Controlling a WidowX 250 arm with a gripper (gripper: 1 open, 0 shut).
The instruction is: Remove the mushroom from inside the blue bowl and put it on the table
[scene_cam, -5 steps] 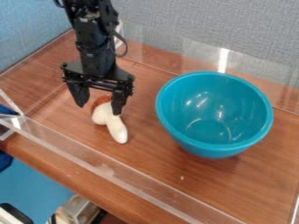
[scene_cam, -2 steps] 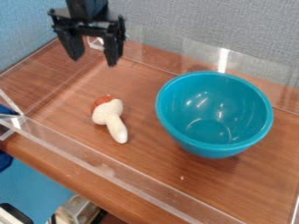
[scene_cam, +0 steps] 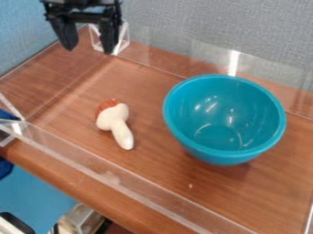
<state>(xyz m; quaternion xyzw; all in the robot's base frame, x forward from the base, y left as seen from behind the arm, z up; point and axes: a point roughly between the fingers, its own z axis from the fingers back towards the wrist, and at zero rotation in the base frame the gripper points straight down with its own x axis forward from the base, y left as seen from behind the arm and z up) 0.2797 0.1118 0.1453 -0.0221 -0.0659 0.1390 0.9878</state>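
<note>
While the fingers (scene_cam: pixel 84 38) hang wide and empty, the mushroom (scene_cam: pixel 116 123) lies well below them on the counter (scene_cam: pixel 73 87), apart from the blue bowl (scene_cam: pixel 224 117).

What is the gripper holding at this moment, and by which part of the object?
Nothing is held. The gripper hangs open and empty above the table. The mushroom lies on its side on the wood, beside the blue bowl.
</note>
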